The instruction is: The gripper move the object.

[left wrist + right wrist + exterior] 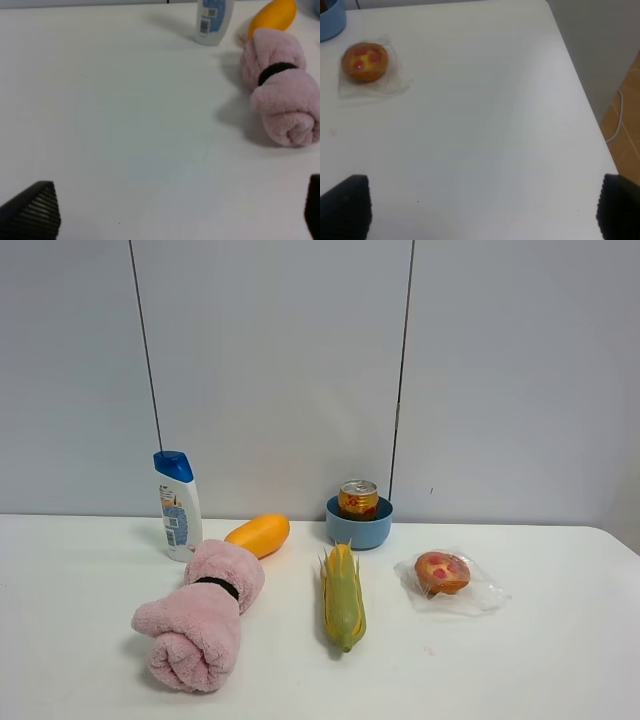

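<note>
One container matters: the blue bowl [359,527] at centre frame in the high view, with the gold can [358,498] standing upright inside it. Both grippers, left gripper [170,210] and right gripper [482,207], hang over bare tabletop [540,660] with fingers spread wide, holding nothing. Judged risks: the bowl wall blocks a low side grasp, so fingers may drag the bowl or tip the can; the wrapped bun [443,572] and corn [342,595] lie near the approach.
</note>
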Motion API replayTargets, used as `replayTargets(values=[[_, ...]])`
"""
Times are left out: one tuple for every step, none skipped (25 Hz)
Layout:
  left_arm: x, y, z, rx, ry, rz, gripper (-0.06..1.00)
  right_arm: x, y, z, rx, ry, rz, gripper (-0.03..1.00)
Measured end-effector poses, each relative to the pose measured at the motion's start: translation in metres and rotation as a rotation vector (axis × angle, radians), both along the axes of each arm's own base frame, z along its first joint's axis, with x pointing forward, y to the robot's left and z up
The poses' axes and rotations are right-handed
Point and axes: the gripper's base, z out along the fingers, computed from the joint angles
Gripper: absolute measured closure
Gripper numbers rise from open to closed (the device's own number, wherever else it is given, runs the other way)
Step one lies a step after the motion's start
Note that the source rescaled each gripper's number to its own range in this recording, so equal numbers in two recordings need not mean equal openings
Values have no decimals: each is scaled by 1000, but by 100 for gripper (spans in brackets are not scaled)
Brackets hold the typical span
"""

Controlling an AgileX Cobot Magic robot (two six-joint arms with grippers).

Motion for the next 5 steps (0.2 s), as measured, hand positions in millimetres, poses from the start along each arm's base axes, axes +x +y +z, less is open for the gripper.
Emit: replayTargets(values=[[0,0,0,0,0,0,-6,0,0,0,0,0,0,4],[0,0,0,0,0,0,-6,0,0,0,0,0,0,4],[0,0,0,0,0,0,-6,0,0,0,0,0,0,4],[0,0,0,0,0,0,-6,0,0,0,0,0,0,4],[0,0,0,0,0,0,-6,0,0,0,0,0,0,4]])
